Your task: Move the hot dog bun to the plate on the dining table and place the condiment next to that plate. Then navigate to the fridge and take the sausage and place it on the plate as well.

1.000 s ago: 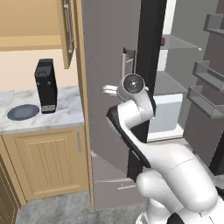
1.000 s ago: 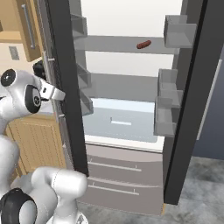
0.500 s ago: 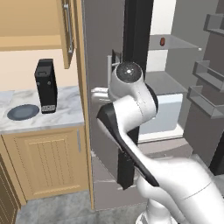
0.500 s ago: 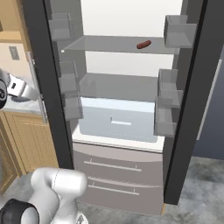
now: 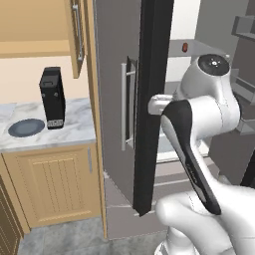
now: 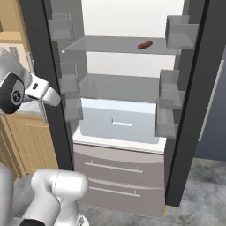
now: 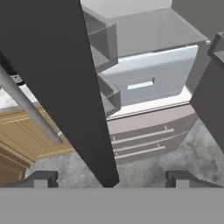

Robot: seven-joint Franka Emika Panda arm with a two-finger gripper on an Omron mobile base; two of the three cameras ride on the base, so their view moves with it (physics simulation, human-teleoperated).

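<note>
Both upper doors of the fridge stand swung out, interior exposed. Sausage lies on the top glass shelf, at 1 o'clock in the right base view. Claw jaws spread wide, holding nothing, the dark edge of the left door between its fingertips. Marble tabletop at 9 o'clock carries a dark appliance and a blue-grey plate.

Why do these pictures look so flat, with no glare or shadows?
They are rendered: in the left base view the fridge steel shows no reflections; in the right base view the sausage casts barely any shadow; the hand view is soft and slightly blurred.
</note>
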